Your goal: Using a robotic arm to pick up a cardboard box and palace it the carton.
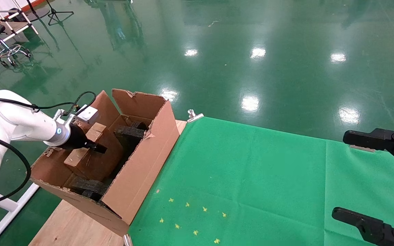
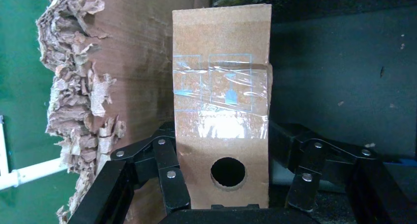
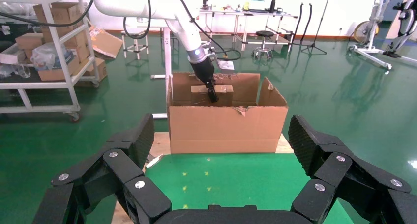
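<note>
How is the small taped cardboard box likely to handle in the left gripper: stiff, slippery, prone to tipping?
The cardboard box looks stiff: flat faces, straight edges. Its glossy tape band may be slippery, though the left gripper clamps bare cardboard near the hole. Narrow and slab-shaped, it would probably tip if stood on end inside the carton.

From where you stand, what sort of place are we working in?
Probably a robot lab or test hall: a glossy green floor, white racks stacked with boxes, and camera stands along the wall. The left gripper holds the cardboard box inside the carton.
</note>
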`<move>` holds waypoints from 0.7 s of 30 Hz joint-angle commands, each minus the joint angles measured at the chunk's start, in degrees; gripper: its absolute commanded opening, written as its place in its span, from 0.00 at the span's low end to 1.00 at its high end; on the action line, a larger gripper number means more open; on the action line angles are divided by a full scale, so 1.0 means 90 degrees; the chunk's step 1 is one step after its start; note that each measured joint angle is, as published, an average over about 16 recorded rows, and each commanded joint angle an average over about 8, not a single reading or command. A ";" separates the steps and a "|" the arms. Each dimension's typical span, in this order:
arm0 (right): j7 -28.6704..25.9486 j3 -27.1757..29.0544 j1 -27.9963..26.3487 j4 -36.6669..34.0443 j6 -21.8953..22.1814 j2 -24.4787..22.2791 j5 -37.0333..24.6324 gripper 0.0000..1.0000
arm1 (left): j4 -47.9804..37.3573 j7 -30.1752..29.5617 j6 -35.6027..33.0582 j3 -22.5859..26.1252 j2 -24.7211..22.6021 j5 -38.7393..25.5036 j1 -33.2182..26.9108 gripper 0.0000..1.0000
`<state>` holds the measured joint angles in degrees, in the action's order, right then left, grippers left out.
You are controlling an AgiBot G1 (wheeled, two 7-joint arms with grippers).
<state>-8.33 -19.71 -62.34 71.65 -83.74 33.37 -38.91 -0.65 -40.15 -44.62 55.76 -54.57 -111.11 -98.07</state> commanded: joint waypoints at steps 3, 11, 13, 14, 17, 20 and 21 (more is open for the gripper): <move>0.0000 0.0000 0.0000 0.0000 0.0000 0.0000 0.0000 1.00 | -0.0003 0.0001 -0.0016 0.0001 0.0005 -0.0004 -0.0020 1.00; 0.0000 0.0000 0.0000 0.0000 0.0000 0.0000 0.0000 1.00 | 0.0089 0.0024 0.0021 -0.0026 0.0023 0.0035 -0.0164 1.00; 0.0000 0.0000 0.0000 0.0000 0.0000 0.0000 0.0000 1.00 | 0.0130 0.0047 -0.0030 -0.0055 0.0048 0.0076 -0.0226 1.00; 0.0000 0.0000 0.0000 0.0000 0.0000 0.0000 0.0000 1.00 | 0.0158 0.0065 -0.0067 -0.0075 0.0067 0.0106 -0.0263 1.00; 0.0000 -0.0001 0.0000 -0.0001 0.0000 0.0000 0.0000 1.00 | 0.0285 0.0153 -0.0223 -0.0167 0.0165 0.0239 -0.0401 1.00; 0.0000 -0.0001 0.0000 -0.0001 0.0000 0.0000 0.0000 1.00 | 0.0489 0.0277 -0.0423 -0.0292 0.0323 0.0422 -0.0585 1.00; 0.0001 -0.0001 0.0000 -0.0001 0.0000 0.0000 0.0000 1.00 | 0.0574 0.0321 -0.0493 -0.0335 0.0385 0.0486 -0.0651 1.00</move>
<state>-8.32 -19.71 -62.34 71.64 -83.74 33.37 -38.91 4.85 -37.24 -48.75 52.99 -51.11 -107.11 -103.82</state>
